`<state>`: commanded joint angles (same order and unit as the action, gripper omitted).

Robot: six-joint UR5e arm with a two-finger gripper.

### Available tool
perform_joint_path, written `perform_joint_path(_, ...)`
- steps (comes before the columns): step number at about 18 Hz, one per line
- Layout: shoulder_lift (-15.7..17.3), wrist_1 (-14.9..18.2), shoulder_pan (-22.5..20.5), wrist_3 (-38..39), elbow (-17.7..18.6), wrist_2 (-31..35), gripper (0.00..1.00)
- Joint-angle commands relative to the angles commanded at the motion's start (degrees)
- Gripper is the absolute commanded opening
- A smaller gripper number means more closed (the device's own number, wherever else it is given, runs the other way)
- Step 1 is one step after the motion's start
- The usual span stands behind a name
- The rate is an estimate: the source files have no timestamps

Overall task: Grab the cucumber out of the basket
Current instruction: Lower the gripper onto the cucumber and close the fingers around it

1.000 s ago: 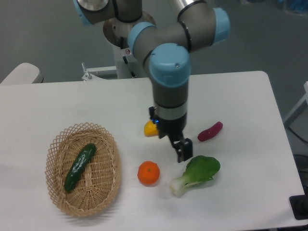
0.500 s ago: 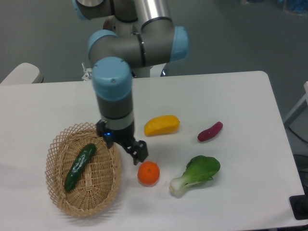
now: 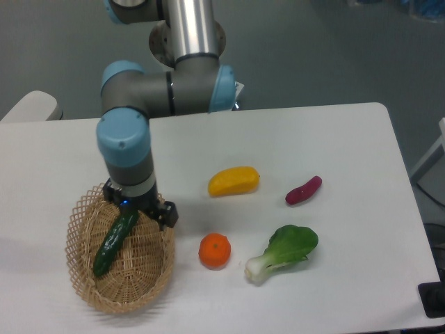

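Item 1, the basket (image 3: 90, 289): we record an oval tan wicker piece with an open looped rim, at the front left of the white table (image 3: 348, 160).

Item 2, the cucumber (image 3: 113, 243): we find it lying inside the basket, slim and dark green, set on a diagonal with its upper end toward the back right. That upper end passes under the robot's tool.

Item 3, the gripper (image 3: 144, 214): we see it pointing down over the basket's back right part, directly above the cucumber's upper end. 2 dark fingers show, one on each side of the cucumber's upper end, standing well apart; we cannot tell whether they touch the cucumber.

Item 4, loose produce on the table outside the basket: 1 orange (image 3: 214, 250) just right of the basket, 1 yellow fruit (image 3: 233, 181) behind it, 1 bok choy (image 3: 284, 252) to the orange's right, 1 purple sweet potato (image 3: 304, 190) further back right.
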<state>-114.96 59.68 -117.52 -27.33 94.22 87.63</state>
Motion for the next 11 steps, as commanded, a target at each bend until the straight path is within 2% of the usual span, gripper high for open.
perform_joint_path(3, -1.1, -0.6, 1.4, -0.2, 1.0, 0.3, 1.00)
perform_joint_path(8, -2.7, -6.0, 2.4, -0.1, 2.6, 0.5, 1.00)
perform_joint_path(11, -3.3, -6.9, 2.9, 0.6, 2.6, 0.4, 1.00)
